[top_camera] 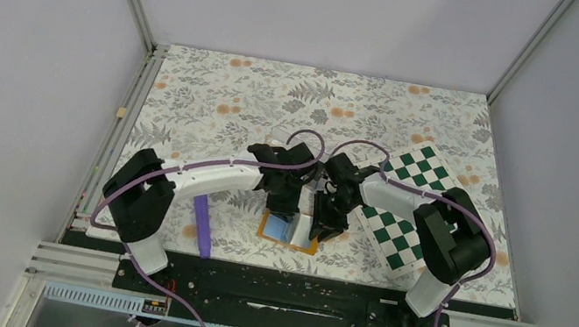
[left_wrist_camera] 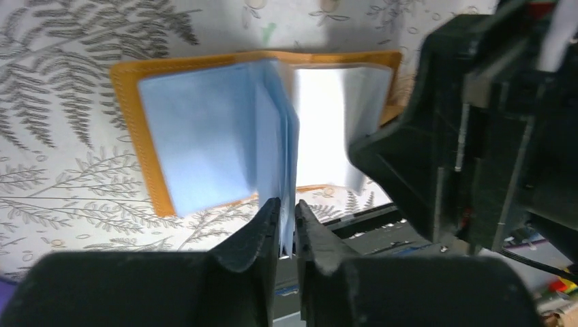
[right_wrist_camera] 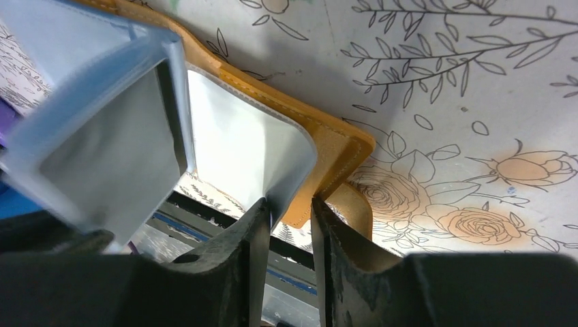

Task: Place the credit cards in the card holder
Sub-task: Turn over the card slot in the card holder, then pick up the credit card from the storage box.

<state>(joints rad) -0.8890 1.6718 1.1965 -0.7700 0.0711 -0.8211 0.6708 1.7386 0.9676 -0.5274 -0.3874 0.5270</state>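
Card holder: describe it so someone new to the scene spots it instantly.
On the floral table, look at the near edge, centre, between the purple bar and the checkered board. The card holder lies open there beneath the left claw and right claw: the only orange booklet, with light blue pocket pages.

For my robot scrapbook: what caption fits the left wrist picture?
Left hand pinches a blue page of the open orange card holder.
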